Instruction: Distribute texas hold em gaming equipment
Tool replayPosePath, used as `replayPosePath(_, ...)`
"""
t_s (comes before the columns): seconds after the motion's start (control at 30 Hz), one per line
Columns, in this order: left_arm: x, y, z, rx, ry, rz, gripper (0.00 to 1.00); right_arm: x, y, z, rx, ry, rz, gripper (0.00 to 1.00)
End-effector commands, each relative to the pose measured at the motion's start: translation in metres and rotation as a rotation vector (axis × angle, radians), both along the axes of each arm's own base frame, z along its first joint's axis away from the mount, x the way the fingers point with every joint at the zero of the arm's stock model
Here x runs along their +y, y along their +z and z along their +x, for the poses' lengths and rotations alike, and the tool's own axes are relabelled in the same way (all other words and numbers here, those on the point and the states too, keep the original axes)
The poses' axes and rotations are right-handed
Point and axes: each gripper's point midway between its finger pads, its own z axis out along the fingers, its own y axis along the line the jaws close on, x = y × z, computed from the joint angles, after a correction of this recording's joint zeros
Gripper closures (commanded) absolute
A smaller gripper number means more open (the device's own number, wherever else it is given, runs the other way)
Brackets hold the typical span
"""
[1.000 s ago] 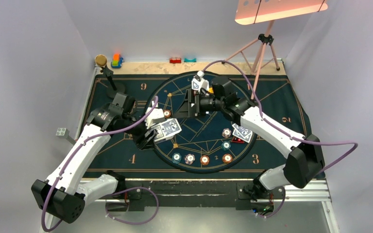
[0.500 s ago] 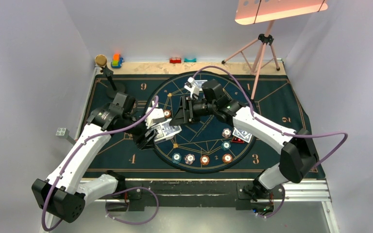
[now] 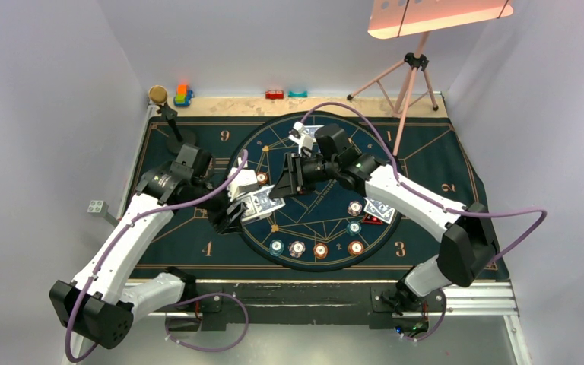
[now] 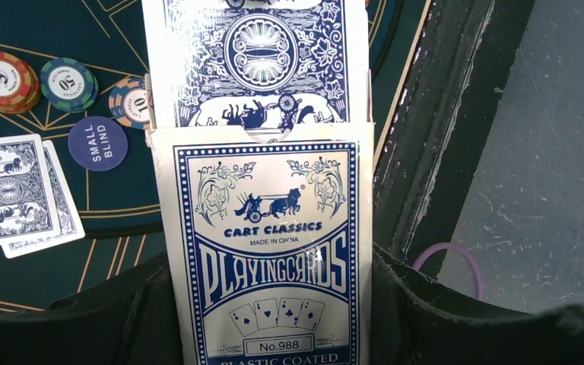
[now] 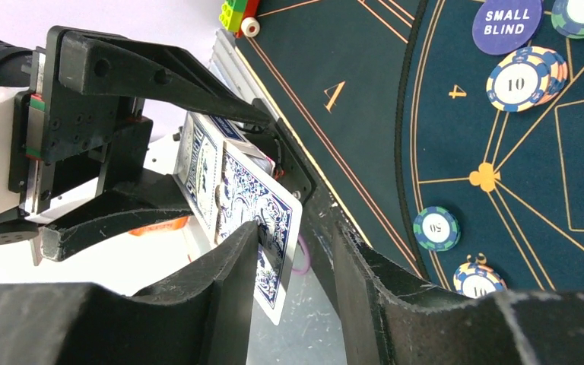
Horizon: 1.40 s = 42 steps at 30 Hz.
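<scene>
While the right gripper (image 5: 293,232) hangs with its jaws parted around a blue-backed playing card (image 5: 247,198), not pinching it, that card sticks out of a card box (image 4: 266,251) clenched in the left gripper (image 3: 236,204). Beyond, poker chips (image 3: 315,248) lie in a row on the dark round mat (image 3: 312,213).

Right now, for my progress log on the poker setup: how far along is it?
Done: chips sit on the circle and face-down cards lie dealt at several places. In hand: left gripper holds the card box; right gripper straddles its top card. Left: cards for other numbered seats.
</scene>
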Motion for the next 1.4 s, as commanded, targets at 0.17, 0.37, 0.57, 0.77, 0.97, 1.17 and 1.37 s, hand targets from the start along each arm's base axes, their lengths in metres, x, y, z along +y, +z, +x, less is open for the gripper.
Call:
replayPosePath(0.17,-0.006,0.021,0.008,-0.069,-0.010,-0.048,0.90,-0.007,0.018,0.014,-0.084,-0.044,-0.032,0.56)
replayPosePath(0.37,-0.006,0.019,0.008,-0.066,-0.010,-0.047,0.90,-0.003,0.032,0.013,-0.110,-0.044,0.014,0.24)
replayPosePath(0.57,-0.006,0.019,0.008,-0.070,-0.010,-0.047,0.90,0.005,0.028,0.004,-0.091,-0.009,0.031,0.18)
replayPosePath(0.77,-0.006,0.019,0.008,-0.067,-0.009,-0.048,0.90,0.006,0.014,0.004,-0.068,-0.003,-0.001,0.26)
replayPosePath(0.97,-0.006,0.020,0.008,-0.069,-0.009,-0.049,0.90,-0.004,0.019,0.012,-0.113,-0.047,-0.077,0.34)
replayPosePath(1.17,-0.006,0.020,0.008,-0.072,-0.011,-0.049,0.90,-0.013,0.022,0.019,-0.152,-0.080,-0.129,0.46)
replayPosePath(1.37,-0.005,0.020,0.008,-0.073,-0.011,-0.047,0.91,-0.016,0.024,0.020,-0.161,-0.096,-0.140,0.56)
